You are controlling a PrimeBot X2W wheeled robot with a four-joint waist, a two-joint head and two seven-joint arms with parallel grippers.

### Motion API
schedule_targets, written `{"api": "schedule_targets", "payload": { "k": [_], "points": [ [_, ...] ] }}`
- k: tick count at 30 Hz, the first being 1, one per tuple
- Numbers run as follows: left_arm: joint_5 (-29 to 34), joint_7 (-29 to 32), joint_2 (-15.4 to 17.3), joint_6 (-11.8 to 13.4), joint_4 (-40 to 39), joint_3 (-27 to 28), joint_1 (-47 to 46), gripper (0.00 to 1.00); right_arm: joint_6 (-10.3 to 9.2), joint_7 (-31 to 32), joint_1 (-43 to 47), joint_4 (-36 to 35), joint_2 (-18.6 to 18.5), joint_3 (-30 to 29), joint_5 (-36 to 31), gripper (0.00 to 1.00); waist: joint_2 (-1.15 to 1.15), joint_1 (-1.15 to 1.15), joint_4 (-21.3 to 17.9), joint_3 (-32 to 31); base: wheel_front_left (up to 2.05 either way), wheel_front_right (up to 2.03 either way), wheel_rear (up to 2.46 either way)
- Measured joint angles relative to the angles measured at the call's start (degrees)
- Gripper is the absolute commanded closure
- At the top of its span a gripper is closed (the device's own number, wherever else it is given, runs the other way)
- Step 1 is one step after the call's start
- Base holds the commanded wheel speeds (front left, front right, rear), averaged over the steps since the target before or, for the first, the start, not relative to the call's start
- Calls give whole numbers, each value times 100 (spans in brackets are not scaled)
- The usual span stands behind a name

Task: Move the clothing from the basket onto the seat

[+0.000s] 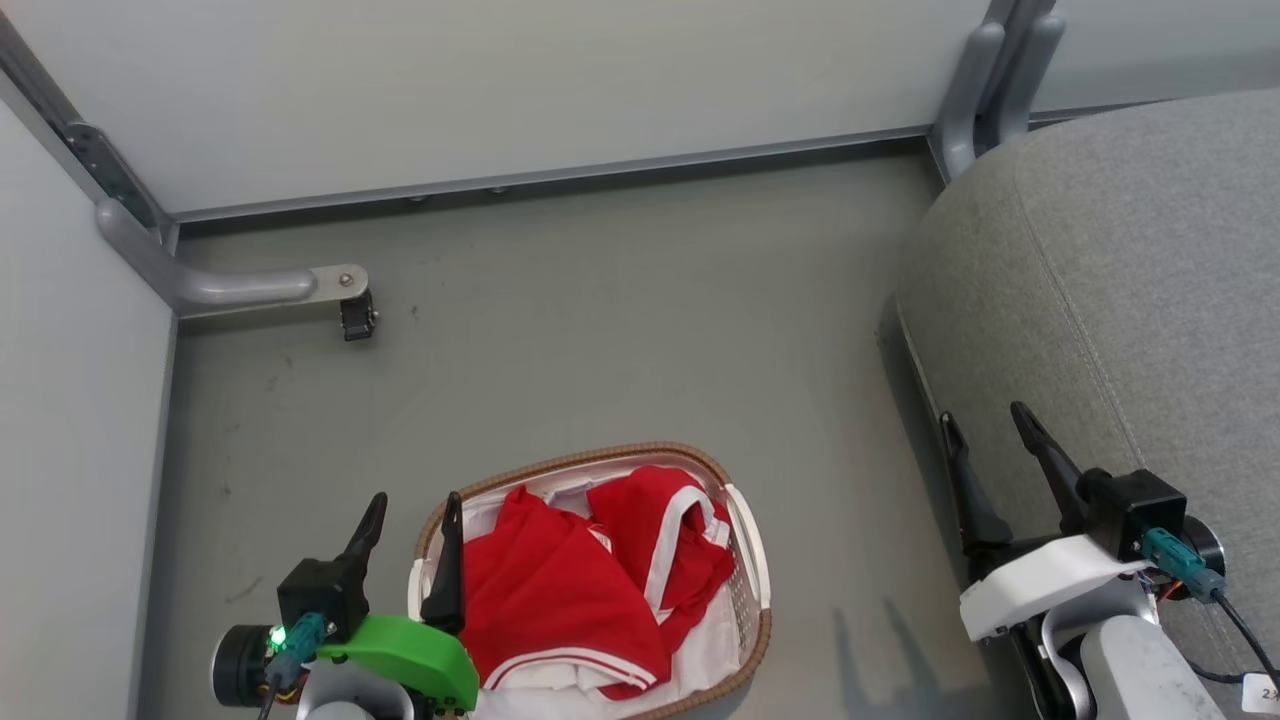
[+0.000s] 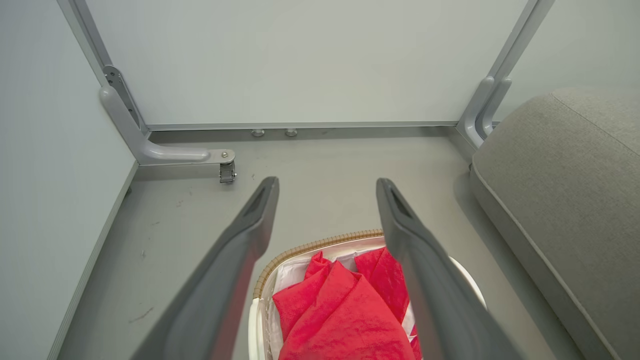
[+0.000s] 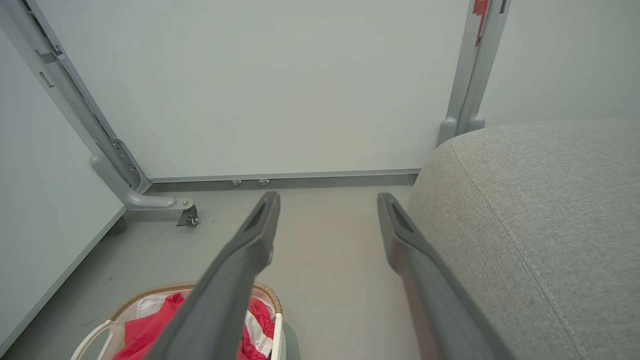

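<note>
My left gripper held its two long dark fingers spread wide. It gripped nothing and touched nothing as it hung above the left end of the oval cream-white perforated plastic basket with a brown woven rim. My right gripper was just as far apart and empty, poised by the left edge of the large grey woven-fabric seat cushion, which had a rounded corner and a stitched seam.

The bright red soft clothing with white band trim lay crumpled inside the basket on a plain white lining sheet. The basket sat on the smooth grey floor, left of the seat, with bare floor between them. Pale wall panels closed the far and left sides. A curved grey metal foot with a small caster jutted out, well apart from the basket.
</note>
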Motion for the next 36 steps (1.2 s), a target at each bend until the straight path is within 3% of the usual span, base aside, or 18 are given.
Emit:
{"api": "schedule_targets", "payload": {
  "k": [36],
  "points": [
    [677, -1, 131, -133, 1467, 104, -1783, 0, 1, 0, -1330, -460, 183, 444, 313, 0, 0, 1, -806, 2689, 0, 0, 0]
  ]
}}
